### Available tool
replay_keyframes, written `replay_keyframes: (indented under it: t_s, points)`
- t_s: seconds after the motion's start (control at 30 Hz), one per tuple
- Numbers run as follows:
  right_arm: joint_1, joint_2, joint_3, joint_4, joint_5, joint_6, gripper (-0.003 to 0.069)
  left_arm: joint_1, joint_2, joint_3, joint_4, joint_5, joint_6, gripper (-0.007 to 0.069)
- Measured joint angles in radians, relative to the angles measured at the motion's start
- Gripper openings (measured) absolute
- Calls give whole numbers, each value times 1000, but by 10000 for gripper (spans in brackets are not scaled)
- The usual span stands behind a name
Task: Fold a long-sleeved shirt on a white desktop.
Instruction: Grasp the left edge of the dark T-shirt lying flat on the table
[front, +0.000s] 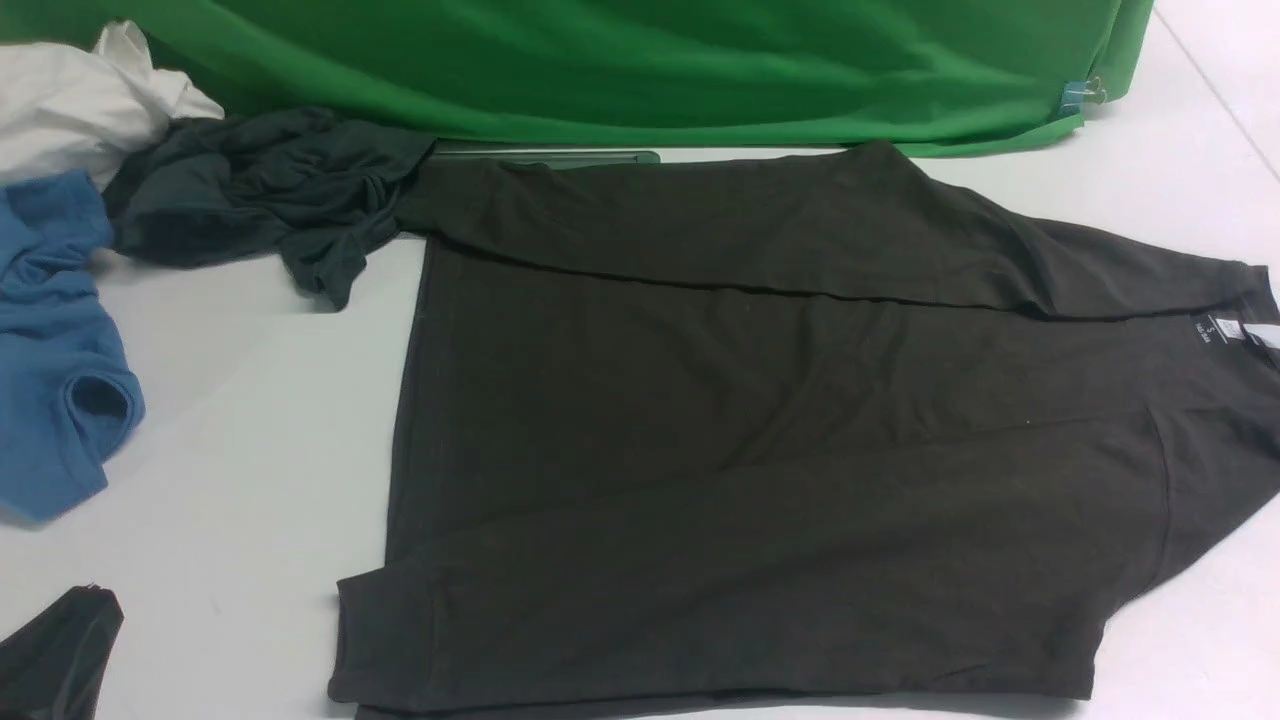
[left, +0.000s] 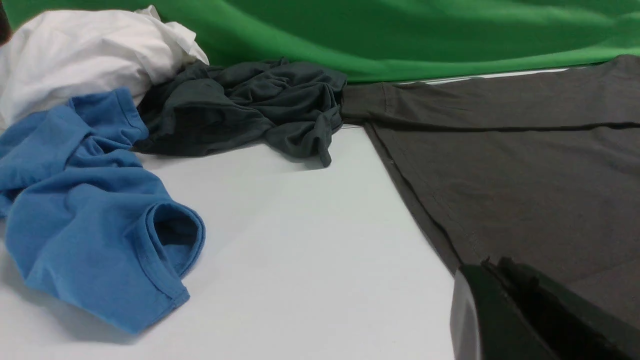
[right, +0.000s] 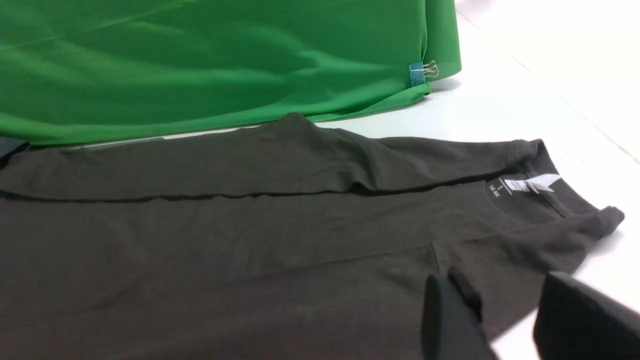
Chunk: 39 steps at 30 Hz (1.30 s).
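The long-sleeved shirt (front: 750, 450) lies flat on the white desktop (front: 250, 400), neck and label (front: 1215, 330) to the right. Both sleeves are folded in along its body. My left gripper (front: 55, 650) hovers at the front left corner, off the shirt. In the left wrist view the left gripper (left: 495, 262) has its fingers together with nothing between them, just beside the shirt's (left: 525, 175) hem edge. My right gripper (right: 505, 300) is open, held up in front of the shirt (right: 250, 240), short of the near shoulder. It is out of the front view.
A crumpled dark teal-grey garment (front: 260, 195) touches the far sleeve's cuff end. A blue garment (front: 50, 350) and a white cloth (front: 80, 100) lie at the left. A green backdrop (front: 650, 60) with a clip (front: 1080, 95) runs along the back.
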<state>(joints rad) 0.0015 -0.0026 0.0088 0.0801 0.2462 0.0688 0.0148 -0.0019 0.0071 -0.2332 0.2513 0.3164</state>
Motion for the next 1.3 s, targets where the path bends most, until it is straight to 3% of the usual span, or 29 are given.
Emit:
replay_keyframes:
  t_s: [0.87, 0.97, 1.03, 1.07, 1.2, 1.3]
  points:
    - [0, 0, 0, 0, 0, 0, 240, 0, 0, 0, -6, -21, -1, 20]
    - [0, 0, 0, 0, 0, 0, 240, -1, 0, 0, -237, -160, -91, 20]
    - [0, 0, 0, 0, 0, 0, 240, -1, 0, 0, -287, -193, -104, 20]
    - [0, 0, 0, 0, 0, 0, 240, -1, 0, 0, -370, -269, -120, 20]
    - [0, 0, 0, 0, 0, 0, 240, -2, 0, 0, -423, -391, -175, 20]
    - [0, 0, 0, 0, 0, 0, 240, -12, -1, -34, -391, -361, -243, 20]
